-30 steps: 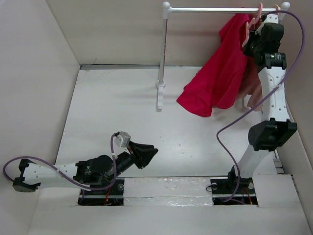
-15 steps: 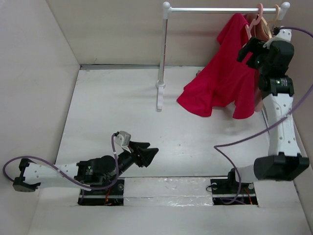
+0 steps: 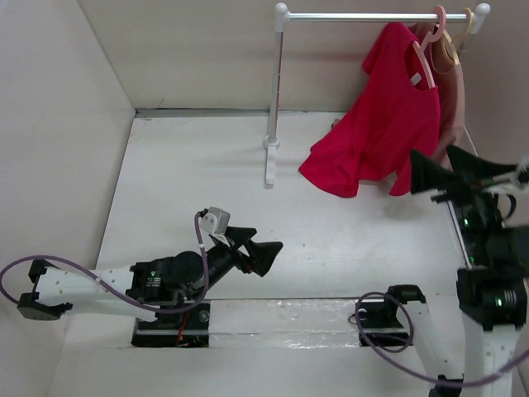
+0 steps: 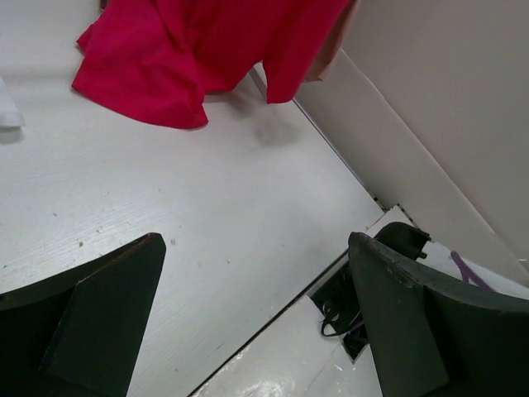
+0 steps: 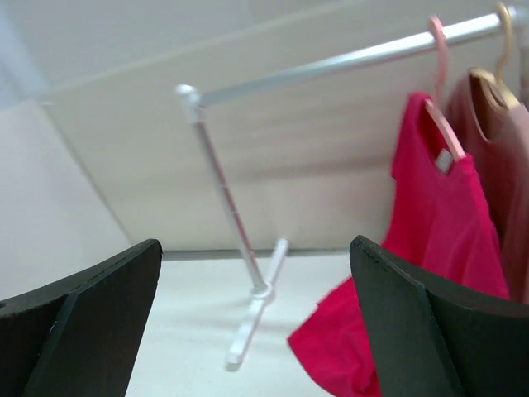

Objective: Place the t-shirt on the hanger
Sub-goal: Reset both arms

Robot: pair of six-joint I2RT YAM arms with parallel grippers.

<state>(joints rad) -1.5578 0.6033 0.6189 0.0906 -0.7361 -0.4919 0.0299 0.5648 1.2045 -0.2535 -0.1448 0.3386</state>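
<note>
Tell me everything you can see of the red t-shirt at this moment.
The small bright red short-sleeved t-shirt of soft fabric hangs lopsided on the thin pink plastic hanger, hooked on the white rail. One hanger arm shows at the neck; the lower hem bunches on the white table. The dusty-pink shirt hangs beside it.

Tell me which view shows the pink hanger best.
The top external view: the hanger is sharp there, hooked over the rail, one arm at the t-shirt collar. The right wrist shows the same from below, but blurred. The left wrist shows only the t-shirt's hem.
</note>
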